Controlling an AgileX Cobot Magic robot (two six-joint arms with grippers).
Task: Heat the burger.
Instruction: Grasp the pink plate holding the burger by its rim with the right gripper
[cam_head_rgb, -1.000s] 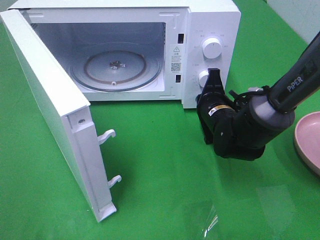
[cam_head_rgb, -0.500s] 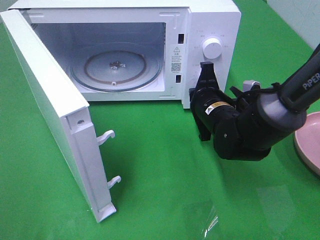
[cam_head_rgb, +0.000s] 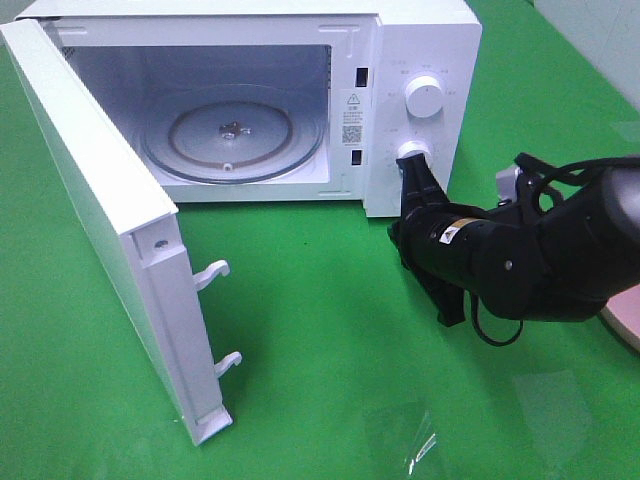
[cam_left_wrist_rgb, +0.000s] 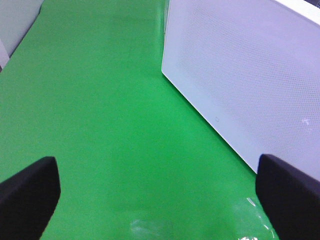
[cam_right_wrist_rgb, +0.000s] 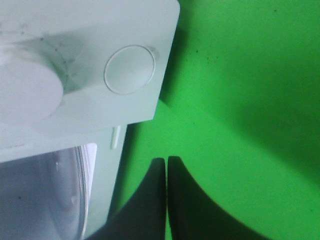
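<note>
Green worktop (cam_head_rgb: 320, 340) runs under everything, with the white microwave (cam_head_rgb: 420, 40) at 12 o'clock. Its door (cam_head_rgb: 90, 200) hangs wide open toward 8 o'clock.

My right fingers (cam_head_rgb: 414, 182) are pressed flat together with nothing between them. A second ago they covered the lower knob (cam_head_rgb: 413, 151). Now that knob shows again, the tips sit just at its 6 o'clock side, and my arm has sunk lower and swung out toward 3 o'clock. I cannot tell whether the knob was turned.

My left fingers (cam_left_wrist_rgb: 27, 192) are spread as wide as they go and hold nothing. They look along the outside of the door.

The burger is in none of my views. The glass turntable (cam_head_rgb: 232, 130) is bare, and only a sliver of the pink plate (cam_head_rgb: 628, 328) peeks past my arm at 3 o'clock, with nothing visible on it.

So I judge the heating has not really begun. With the oven open and unloaded, backing off the dial frees me to fetch the burger.
</note>
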